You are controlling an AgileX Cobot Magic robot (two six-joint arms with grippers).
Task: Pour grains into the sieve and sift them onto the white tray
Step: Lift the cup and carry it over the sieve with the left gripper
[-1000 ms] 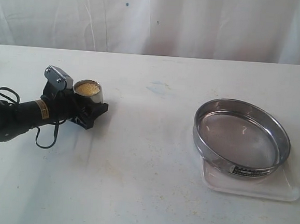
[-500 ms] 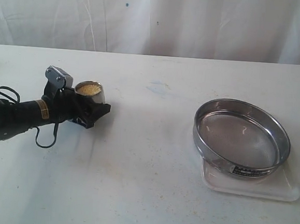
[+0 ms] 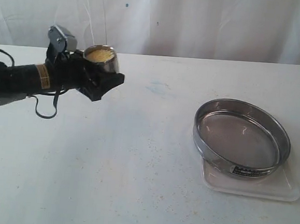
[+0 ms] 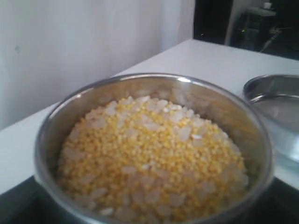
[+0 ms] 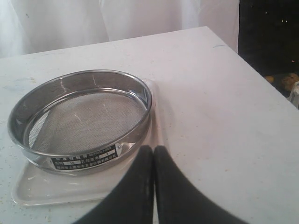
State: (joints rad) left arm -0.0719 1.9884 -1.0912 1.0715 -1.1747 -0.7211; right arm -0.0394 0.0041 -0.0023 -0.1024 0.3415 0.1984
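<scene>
My left hand [image 3: 105, 76] is clamped on the brimful steel cup [image 3: 108, 63] of grains [image 4: 149, 154], well apart from the sieve [image 3: 214, 156]. Any tilt or jerk on the way across would spill them short.

left gripper [image 3: 105, 73], clasping steel cup [image 3: 104, 61] of grains [image 3: 99, 55]: now raised clear of the table [image 3: 135, 163], against its low position at the tabletop a second ago. placement in exterior view: higher and slightly nearer the middle, cup rim now against the white curtain [image 3: 198, 22]. left arm [image 3: 17, 78]: now near level, no longer sloping down.
</scene>
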